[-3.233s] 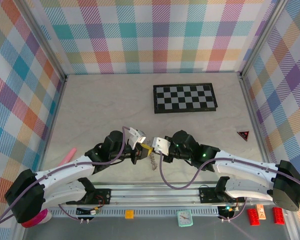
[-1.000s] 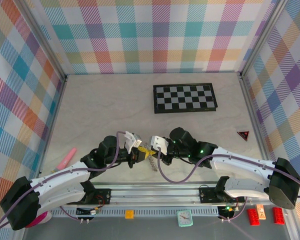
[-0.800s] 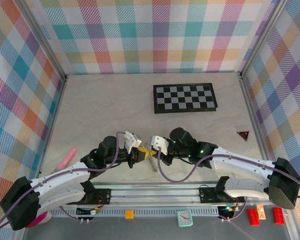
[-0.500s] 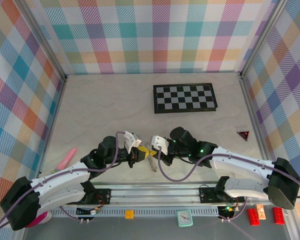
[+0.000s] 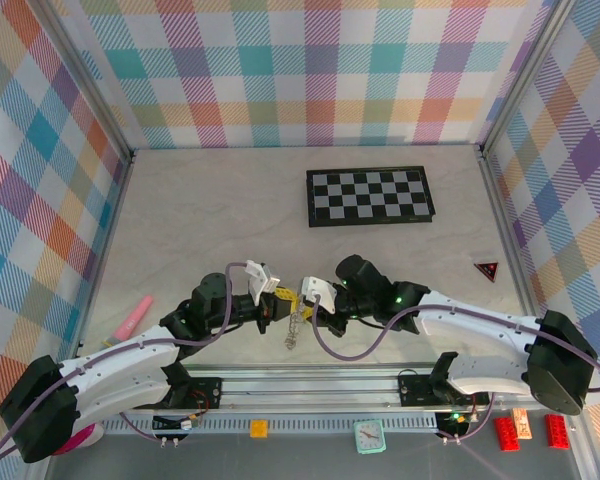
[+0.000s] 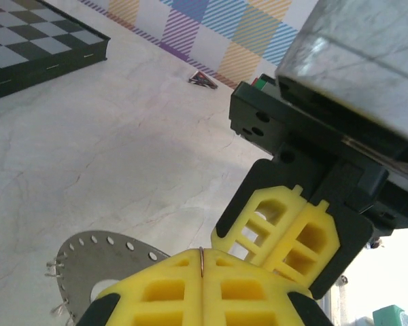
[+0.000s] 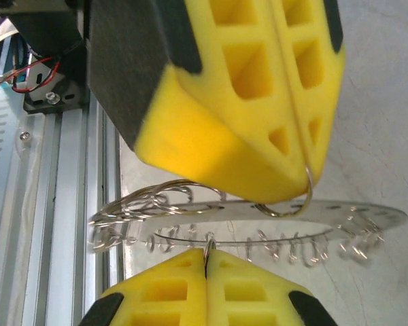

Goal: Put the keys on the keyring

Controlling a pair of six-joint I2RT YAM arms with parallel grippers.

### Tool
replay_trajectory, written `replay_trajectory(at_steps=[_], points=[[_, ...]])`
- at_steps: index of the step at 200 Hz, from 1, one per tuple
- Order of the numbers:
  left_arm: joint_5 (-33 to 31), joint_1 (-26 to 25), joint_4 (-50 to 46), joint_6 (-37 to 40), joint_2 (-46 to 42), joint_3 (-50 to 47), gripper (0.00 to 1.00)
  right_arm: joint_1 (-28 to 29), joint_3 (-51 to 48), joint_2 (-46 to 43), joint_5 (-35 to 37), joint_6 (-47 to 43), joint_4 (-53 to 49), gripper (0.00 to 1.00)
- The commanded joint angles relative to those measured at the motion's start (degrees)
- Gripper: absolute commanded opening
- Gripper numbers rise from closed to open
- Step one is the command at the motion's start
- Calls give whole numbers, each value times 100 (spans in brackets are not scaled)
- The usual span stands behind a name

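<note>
Grip: left gripper (image 6: 201, 263) and right gripper (image 7: 207, 257) both clenched on keyring (image 7: 340, 212) edge wires | Risk: opposing pulls — wire could slip, ring drops

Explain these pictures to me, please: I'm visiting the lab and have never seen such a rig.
Two robot arms, left arm and right arm, are bolted at the near edge of a table. One picture looks down from above; the other two come from wrist cameras, so yellow fingers loom large. On the table lie a checkerboard, a small red triangle and a pink object. The left claw and right claw are both shut, each pinching a thin wire loop on the keyring, a flat grey metal ring held between them.
</note>
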Motion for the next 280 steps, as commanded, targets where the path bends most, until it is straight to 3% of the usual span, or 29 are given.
replay_trajectory(at_steps=[1, 45, 82, 96, 145, 193, 223, 237, 255, 280], points=[[53, 27, 431, 100, -111, -7, 0, -20, 8, -232, 461, 199, -263, 0], [29, 25, 427, 109, -125, -31, 0, -238, 129, 102, 1661, 1003, -764, 0], [-333, 23, 274, 123, -209, -27, 0, -771, 413, 801, 1690, 2355, -1173, 0], [-616, 29, 109, 131, -321, 20, 0, -1000, 512, 1138, 1497, 2752, -1281, 14], [-1456, 62, -947, 353, -872, 440, 0, -1265, 773, 1840, 1304, 3124, -1295, 44], [-3146, 233, -2278, 543, -1506, 916, 0, -1270, 1125, 1449, 1096, 3153, -1447, 53], [-3811, 941, -3436, 653, -1722, 1428, 0, -1084, 1431, 1538, 671, 4238, -1474, 53], [-4407, 1296, -3823, 604, -1779, 1614, 0, -838, 1650, 1859, 440, 4960, -1421, 51], [-5002, 1595, -3975, 581, -1897, 1720, 0, -420, 1859, 2281, 247, 5794, -1032, 48], [-5591, 1745, -3941, 639, -2036, 1766, 0, 124, 2160, 2811, 538, 6774, -476, 49]])
